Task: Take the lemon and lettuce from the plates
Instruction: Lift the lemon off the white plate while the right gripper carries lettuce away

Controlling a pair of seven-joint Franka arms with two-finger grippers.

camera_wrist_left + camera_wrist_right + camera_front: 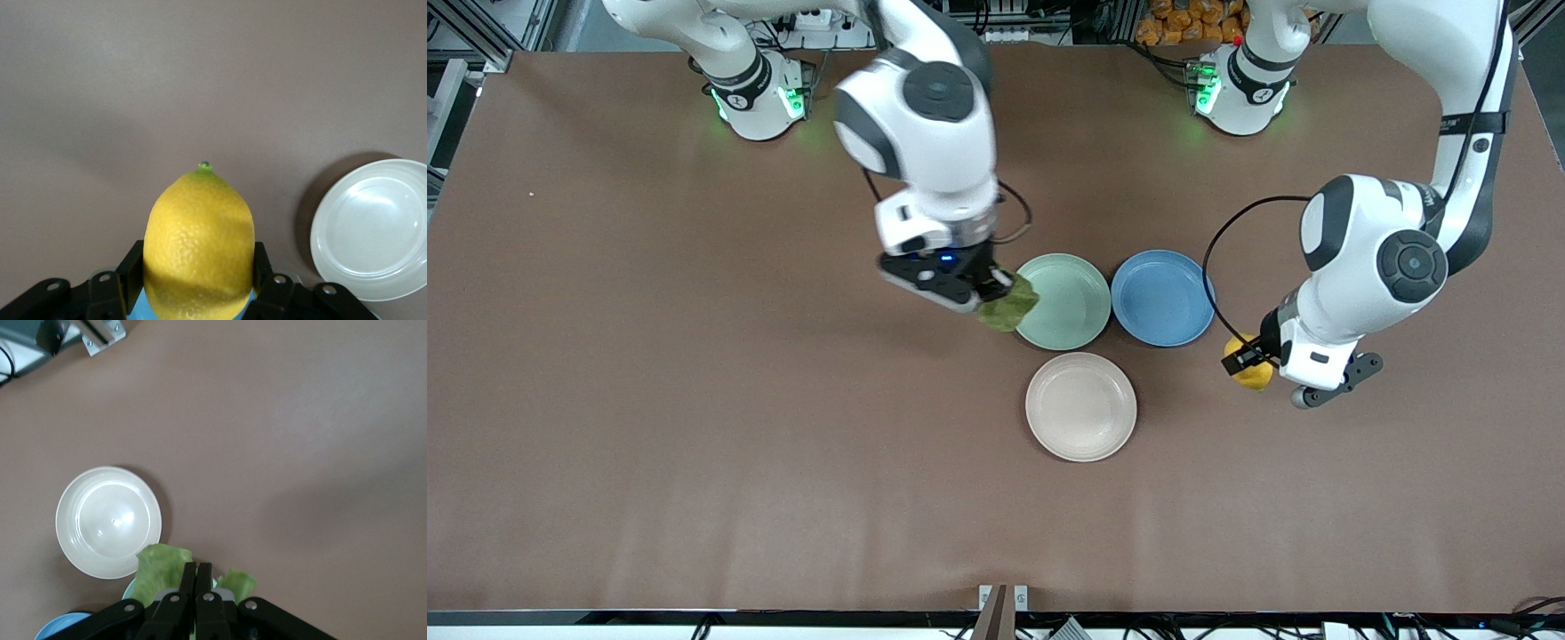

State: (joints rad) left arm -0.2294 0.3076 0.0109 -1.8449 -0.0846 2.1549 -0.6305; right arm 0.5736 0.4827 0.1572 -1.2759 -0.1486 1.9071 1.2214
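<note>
- Right gripper (996, 289): carried in the air over the rim of the mint green plate (1069, 307) on the side toward the right arm's end of the table. Its fingers are pressed together on the lettuce (1009, 307), which hangs as a crumpled green bunch below the fingertips. In the right wrist view the leaf (163, 563) bulges out on both sides of the closed fingers (197, 587), so the pinch appears to sit near the middle of the leaf.
- Mint green plate: bare inside. The lettuce is off its surface.
- Beige plate (1081, 406): nearer the front camera than the mint green plate, and empty.
- Blue plate (1161, 298): beside the mint green plate toward the left arm's end; empty.
- Left gripper (1249, 360): over bare table (694, 400), just past the blue plate toward the left arm's end. It clamps the lemon (1252, 366); the left wrist view shows the lemon (199, 243) seated between the two fingers (130, 267), tip pointing away from the wrist.
- Judgement on the step: both items look lifted clear, so the pick seems nearly complete and what remains is carrying them away.
- Recommended handling: hold both grips firm. Move the right arm smoothly, since the floppy leaf could slip or snag on the plate rim. Keep the lemon from rotating in the fingers, as its rounded skin may roll under a jerk. Keep both wrists well above the plates while clearing them.
</note>
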